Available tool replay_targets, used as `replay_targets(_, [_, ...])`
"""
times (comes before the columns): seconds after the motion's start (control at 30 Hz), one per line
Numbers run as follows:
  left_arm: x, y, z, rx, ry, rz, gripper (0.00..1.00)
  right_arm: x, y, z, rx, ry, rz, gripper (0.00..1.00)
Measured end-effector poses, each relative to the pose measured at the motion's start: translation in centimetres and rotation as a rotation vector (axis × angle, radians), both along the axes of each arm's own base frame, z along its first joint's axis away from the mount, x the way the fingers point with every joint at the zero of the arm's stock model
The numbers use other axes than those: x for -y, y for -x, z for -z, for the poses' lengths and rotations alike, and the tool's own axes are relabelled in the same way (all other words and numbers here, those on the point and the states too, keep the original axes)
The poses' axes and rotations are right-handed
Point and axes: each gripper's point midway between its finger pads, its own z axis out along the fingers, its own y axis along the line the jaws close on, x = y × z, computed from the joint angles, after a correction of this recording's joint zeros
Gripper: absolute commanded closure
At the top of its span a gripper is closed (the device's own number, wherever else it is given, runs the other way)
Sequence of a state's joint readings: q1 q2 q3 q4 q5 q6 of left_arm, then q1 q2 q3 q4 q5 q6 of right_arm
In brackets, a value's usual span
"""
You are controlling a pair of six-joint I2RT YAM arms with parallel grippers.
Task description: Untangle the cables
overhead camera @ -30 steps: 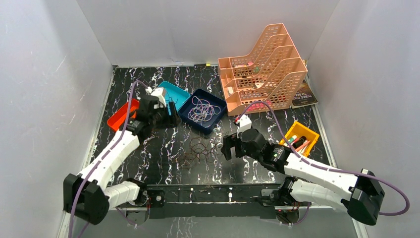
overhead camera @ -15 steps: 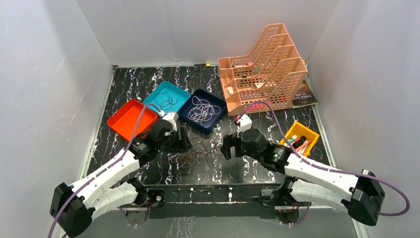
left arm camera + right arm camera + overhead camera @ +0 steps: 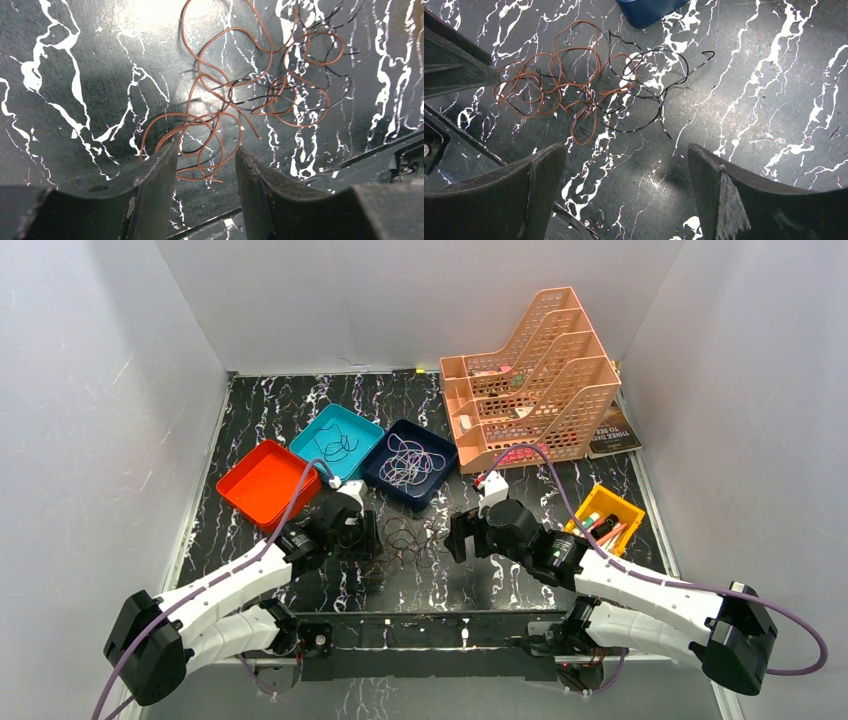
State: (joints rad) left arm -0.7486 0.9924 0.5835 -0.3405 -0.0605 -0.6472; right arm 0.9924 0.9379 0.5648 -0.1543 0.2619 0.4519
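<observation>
Top view: the tangled cables [image 3: 405,540] lie on the worktop [image 3: 280,400], flanked by the left gripper [image 3: 364,536] and the right gripper [image 3: 456,536].
Left wrist: jaws half-open, straddling brown loops, apparently to pinch one; nothing clamped.
Right wrist: jaws fully spread, empty, poised beside the black strands.

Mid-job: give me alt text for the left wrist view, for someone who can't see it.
A tangle of brown and thin black cables lies on the black, white-veined table. The left gripper points at its near edge, fingers apart, a few brown loops lying between the fingertips.
</observation>
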Motion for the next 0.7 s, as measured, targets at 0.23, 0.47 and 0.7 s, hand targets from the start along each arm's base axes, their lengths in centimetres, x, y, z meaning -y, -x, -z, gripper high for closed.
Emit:
replay_targets(0.23, [-0.3,0.5,1.6,-0.029,-0.025,0.013,0.59,0.0,0.0,0.0,-0.005,-0.005,0.004,0.02])
replay_targets(0.47, [0.2,0.4,2.4,-0.044,-0.032,0.033,0.59,-0.2,0.0,0.2,-0.011,-0.005,0.003,0.02])
replay_targets(0.7, [0.6,0.6,3.0,-0.060,-0.034,0.060,0.54,-0.2,0.1,0.2,-0.014,-0.007,0.002,0.02])
